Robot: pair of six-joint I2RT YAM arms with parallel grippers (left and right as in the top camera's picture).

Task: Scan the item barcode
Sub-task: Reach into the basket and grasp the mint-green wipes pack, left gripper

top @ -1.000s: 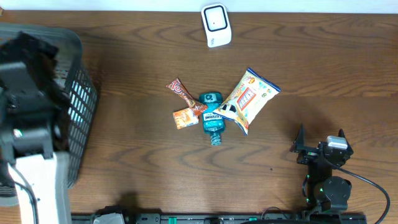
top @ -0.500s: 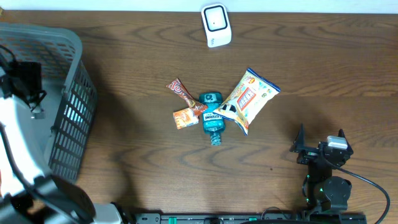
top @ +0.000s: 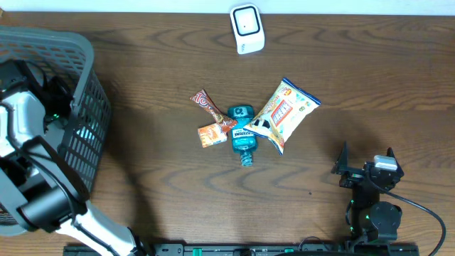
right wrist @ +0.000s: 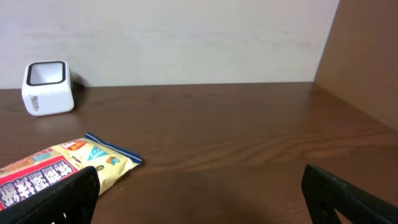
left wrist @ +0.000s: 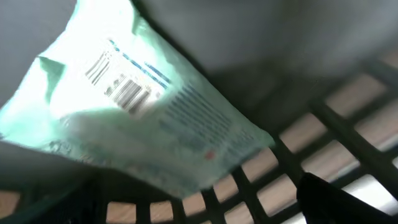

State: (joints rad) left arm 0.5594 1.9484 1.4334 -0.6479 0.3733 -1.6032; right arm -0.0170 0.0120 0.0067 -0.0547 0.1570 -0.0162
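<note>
The item in question, a pale green flexible film packet, lay inside the dark grey plastic lattice basket at the left end of the brown wooden bench. It rested on the basket floor with its printed black barcode facing up. The white-and-black left arm reached into the basket; the left jaws hung above the packet, released and grasping nothing. The packet sat apart from them, up and left of centre in the blurred wrist view.

Handling, as judged: light, soft and somewhat slippery; the film would buckle under a hard pinch. Take hold on a sealed edge or corner, clear of the barcode, so that the code presents flat and uncovered to the white box-shaped scanner at the far edge of the bench.

The right jaws were parked at the near right of the bench, spread wide and empty, well apart from the basket. Between the arms lay a touching cluster: a yellow printed snack bag, a teal plastic bottle, a brown-and-orange wrapped bar and a small orange sachet; the bag lay nearest the right jaws, yet not close. Whether the packet counted as scanned could not be told from these views.
</note>
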